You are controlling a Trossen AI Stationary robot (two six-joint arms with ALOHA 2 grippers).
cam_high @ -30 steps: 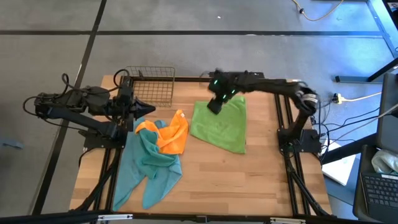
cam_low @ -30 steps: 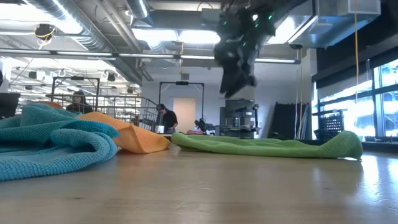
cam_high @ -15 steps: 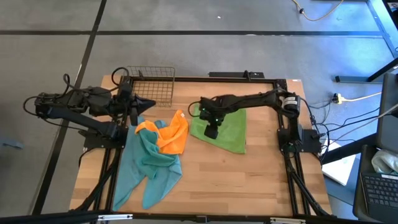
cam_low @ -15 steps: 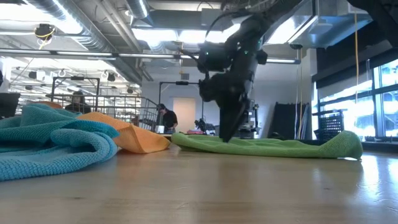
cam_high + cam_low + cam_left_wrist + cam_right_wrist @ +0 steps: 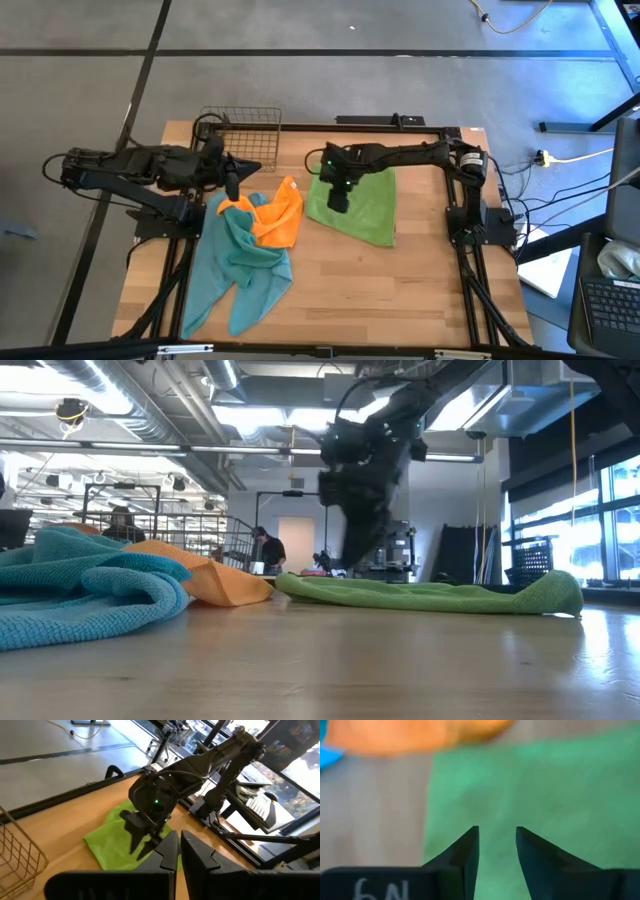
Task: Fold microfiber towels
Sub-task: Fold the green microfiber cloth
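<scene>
Green towel [image 5: 355,205] flat; others [image 5: 250,245] seemingly heaped.

Three plain towels — lime green towel [image 5: 362,208], orange towel [image 5: 275,216], teal towel [image 5: 235,262] — on pale wood table [image 5: 400,290].

orange towel [image 5: 415,734] blurred and cut off, teal towel [image 5: 80,595] cropped

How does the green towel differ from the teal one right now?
The green towel lies spread flat near the table's middle; the teal towel is bunched and rumpled on the left side. The green lies alone, with the right gripper over it, fingers apart; the teal has the orange towel lying partly on it. Neither is folded yet.
</scene>
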